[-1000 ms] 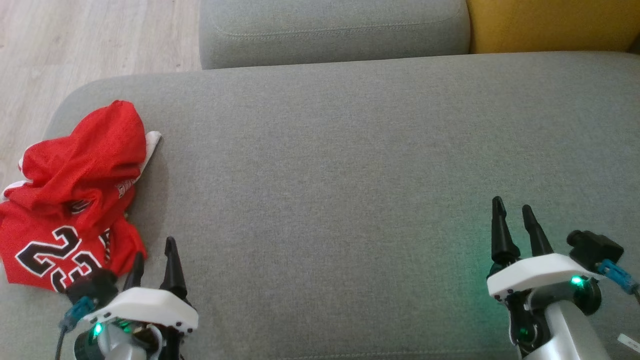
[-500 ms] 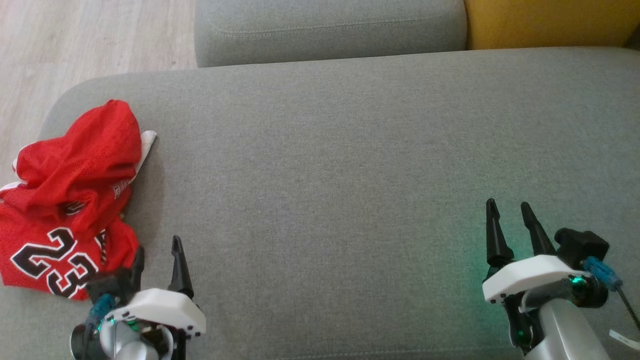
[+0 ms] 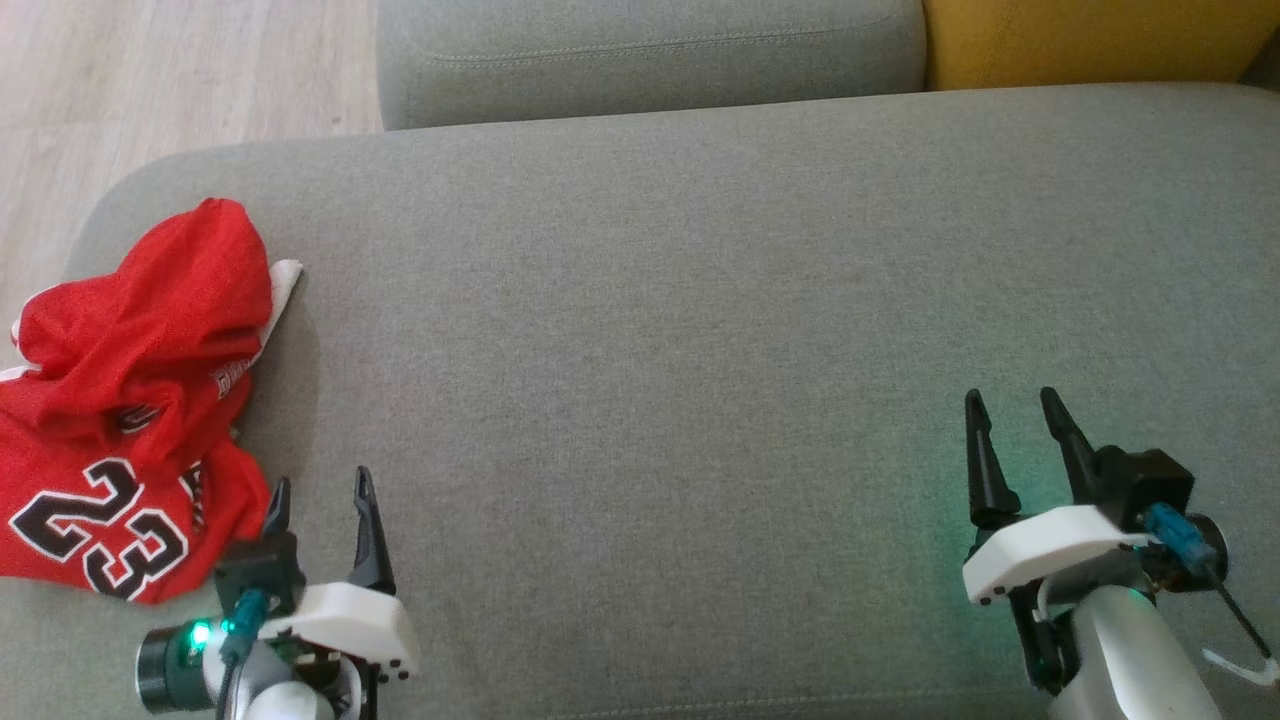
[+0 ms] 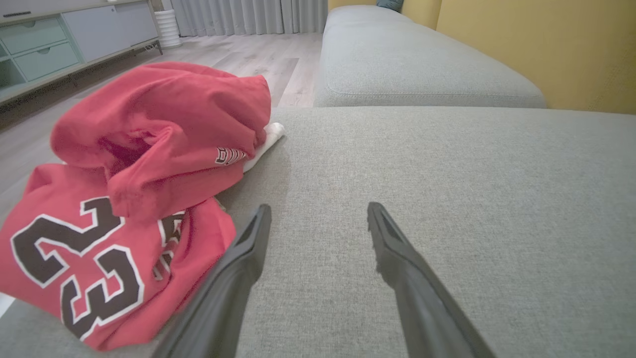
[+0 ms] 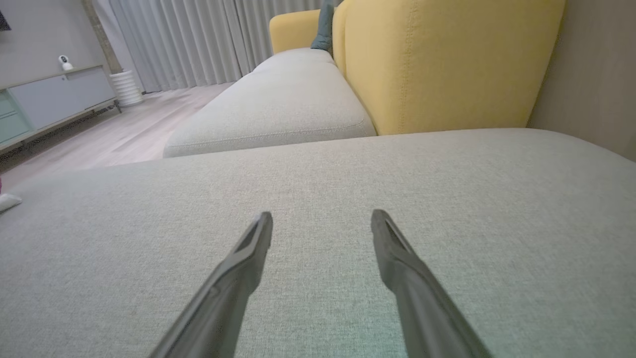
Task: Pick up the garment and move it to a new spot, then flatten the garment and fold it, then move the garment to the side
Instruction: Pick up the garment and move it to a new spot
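The garment (image 3: 130, 400) is a red jersey with a black and white number, lying crumpled at the left end of the grey sofa seat (image 3: 650, 330). In the left wrist view the garment (image 4: 134, 169) bulges up, a white edge poking out at its far side. My left gripper (image 3: 320, 490) hovers open just right of the jersey's near corner, nothing between its fingers. It shows as my left gripper (image 4: 318, 214) over bare cushion. My right gripper (image 3: 1010, 405) stands open far to the right, and in its own view my right gripper (image 5: 322, 219) has only cushion ahead.
A second grey cushion (image 3: 650, 55) lies beyond the seat, with a yellow backrest (image 3: 1090, 40) at the far right. Wooden floor (image 3: 170, 70) shows past the seat's left end. A low cabinet (image 4: 59, 44) stands across the room.
The head camera has shifted a little. My left gripper has turned and shifted slightly right, beside the jersey. The right gripper has barely moved. Both stay open.
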`<state>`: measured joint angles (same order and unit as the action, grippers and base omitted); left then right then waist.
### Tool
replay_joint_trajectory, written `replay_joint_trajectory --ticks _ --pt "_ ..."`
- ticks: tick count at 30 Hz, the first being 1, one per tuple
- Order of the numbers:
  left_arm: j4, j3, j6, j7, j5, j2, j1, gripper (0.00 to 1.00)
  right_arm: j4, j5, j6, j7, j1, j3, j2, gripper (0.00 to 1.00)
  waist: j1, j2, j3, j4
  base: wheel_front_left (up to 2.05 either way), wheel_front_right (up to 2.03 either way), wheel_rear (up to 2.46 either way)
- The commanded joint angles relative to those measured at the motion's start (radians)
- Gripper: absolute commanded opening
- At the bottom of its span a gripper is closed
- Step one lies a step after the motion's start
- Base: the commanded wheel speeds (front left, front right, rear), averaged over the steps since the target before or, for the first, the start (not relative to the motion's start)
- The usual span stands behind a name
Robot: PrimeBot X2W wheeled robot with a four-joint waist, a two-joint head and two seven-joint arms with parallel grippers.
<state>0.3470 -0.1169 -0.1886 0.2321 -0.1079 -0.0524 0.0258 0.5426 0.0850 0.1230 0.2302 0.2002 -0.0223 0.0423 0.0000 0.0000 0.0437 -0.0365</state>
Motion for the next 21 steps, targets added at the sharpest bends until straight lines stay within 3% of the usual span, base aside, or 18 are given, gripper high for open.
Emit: replay_joint_trajectory --ticks 1,11,21 --pt "-0.031 0.025 -0.010 0.015 0.025 -0.017 0.054 1.00 -0.025 -0.026 0.007 0.017 0.055 0.020 0.008 1.00 0.0000 0.0000 0.001 0.000 0.00 0.00 0.00" --pt "-0.031 0.022 -0.024 0.030 0.084 -0.014 0.060 1.00 -0.030 -0.084 0.008 0.032 0.064 0.039 0.008 1.00 0.0000 0.0000 0.013 0.024 0.00 0.00 0.00" --pt "-0.031 0.032 -0.033 0.030 0.075 -0.008 0.037 1.00 -0.037 -0.062 0.008 0.032 0.060 0.112 0.008 1.00 0.0000 0.0000 0.012 0.189 0.00 0.00 0.00"
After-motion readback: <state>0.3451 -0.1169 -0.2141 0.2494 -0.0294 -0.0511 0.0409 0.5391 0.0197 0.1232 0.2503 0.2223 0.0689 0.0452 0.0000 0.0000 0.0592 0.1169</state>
